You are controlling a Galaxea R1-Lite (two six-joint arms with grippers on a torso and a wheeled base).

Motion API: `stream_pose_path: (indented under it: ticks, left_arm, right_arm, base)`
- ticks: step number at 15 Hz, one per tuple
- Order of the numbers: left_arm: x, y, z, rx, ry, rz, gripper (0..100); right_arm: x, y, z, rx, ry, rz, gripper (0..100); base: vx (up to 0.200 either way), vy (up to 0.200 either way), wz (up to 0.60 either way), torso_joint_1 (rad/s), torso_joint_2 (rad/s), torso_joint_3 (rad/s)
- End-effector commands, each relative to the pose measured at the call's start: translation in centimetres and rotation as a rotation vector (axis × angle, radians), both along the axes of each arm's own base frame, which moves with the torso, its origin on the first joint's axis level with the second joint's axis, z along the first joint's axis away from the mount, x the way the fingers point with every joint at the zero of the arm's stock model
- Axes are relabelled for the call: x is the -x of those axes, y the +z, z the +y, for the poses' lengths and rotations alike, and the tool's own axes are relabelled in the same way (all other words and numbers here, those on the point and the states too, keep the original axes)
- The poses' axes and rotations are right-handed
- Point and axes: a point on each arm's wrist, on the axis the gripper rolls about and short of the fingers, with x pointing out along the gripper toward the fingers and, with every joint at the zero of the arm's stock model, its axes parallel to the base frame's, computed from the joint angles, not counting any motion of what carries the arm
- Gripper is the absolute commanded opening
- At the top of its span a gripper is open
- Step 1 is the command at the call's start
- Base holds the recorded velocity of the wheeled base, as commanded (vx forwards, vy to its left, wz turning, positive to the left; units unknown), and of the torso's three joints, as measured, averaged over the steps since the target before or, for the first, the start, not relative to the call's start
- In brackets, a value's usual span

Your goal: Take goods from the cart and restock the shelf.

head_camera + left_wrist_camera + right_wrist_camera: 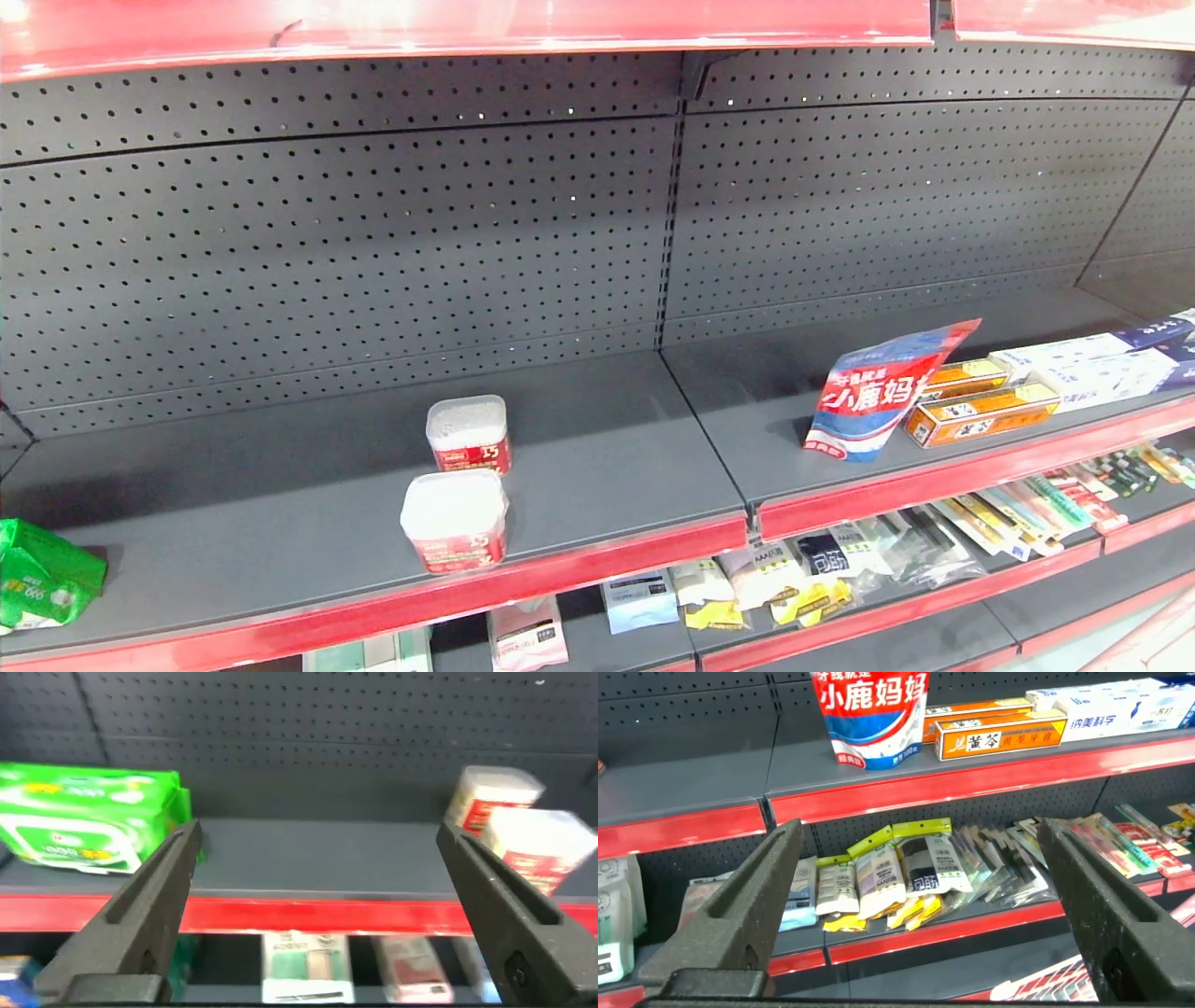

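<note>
2 claws faced the shelf [280,523], and you had both with their fingers spread wide and nothing between them. At the far left of the grey shelf board lay a green pack [42,574], close to the front edge. Your left claw [318,833] faced the bare stretch between that pack and 2 white tubs with red labels, at about the level of the red front lip. The rear tub [468,434] stood upright just behind the front tub [455,519], which sat near the lip. Further right, past the board joint, a blue, red and white pouch [882,392] stood tilted toward 2 orange boxes [980,415] just beside it, with white and blue boxes [1092,369] beyond them. Your right claw [920,831] sat lower, facing the loose packets [896,873] on the shelf below the pouch.
</note>
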Motion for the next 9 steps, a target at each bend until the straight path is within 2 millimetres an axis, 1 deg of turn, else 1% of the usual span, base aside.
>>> stream_pose_path:
  ticks: [1,2,9]
  left_arm:
    - [-0.04,-0.15,0.0,0.021,0.001,0.002,100]
    - [-0.05,-0.18,-0.02,0.05,-0.011,-0.002,100]
    - [-0.06,-0.21,-0.04,0.058,-0.022,0.0,100]
  right_arm:
    - [-0.01,0.0,0.0,0.0,-0.001,0.002,100]
    - [-0.01,0.0,0.0,0.0,-0.001,0.002,100]
    - [-0.01,0.0,0.0,0.0,-0.001,0.002,100]
  base:
    - [0.0,0.0,0.0,0.0,0.0,0.0]
    - [0.0,0.0,0.0,0.0,0.0,0.0]
    - [0.0,0.0,0.0,0.0,0.0,0.0]
